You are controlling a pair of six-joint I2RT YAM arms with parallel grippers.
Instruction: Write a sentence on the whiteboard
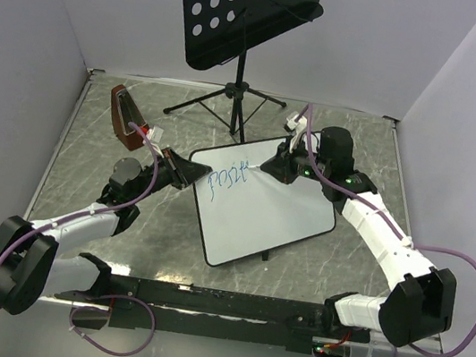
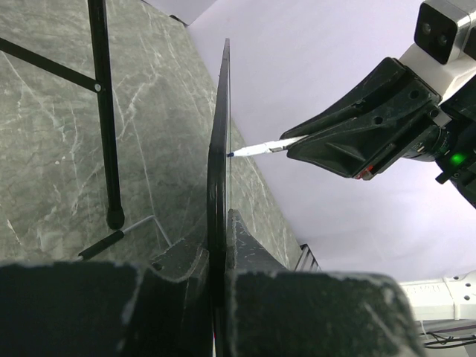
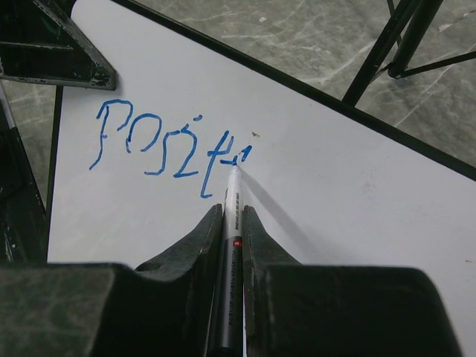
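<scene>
Grey-green marbled table [image 1: 93,119] below, arm bases bolted along the near edge. Just beyond, around the middle: whiteboard [image 1: 271,225], turned like a diamond with one corner toward the near edge.

On the left, left gripper [image 1: 187,170] clamped shut on the board's left corner, one finger on each face of the thin black rim, bracing it. On the right, right gripper [image 3: 232,223] closed around a marker [image 3: 232,195], barrel pinched between the fingers, tip down on the white surface.

Sentence [image 3: 163,145] begun only: blue letters, reads roughly "Positi", running from beside the left clamp toward the middle. Tip touching at the end of the last stroke. Rest of the board blank.

Judged mid-word, early in the writing, with most of the line not yet done. Next move probably calls for short, light strokes carried on to the right: enough pressure to leave ink, not enough to push the board against the left clamp. Needs the left hold kept firm, letter size kept even, and room saved on the near side for a second line.

Farther back, black perforated music stand [image 1: 246,12] on its tripod, legs near the board's far edge, clear of both grippers.
</scene>
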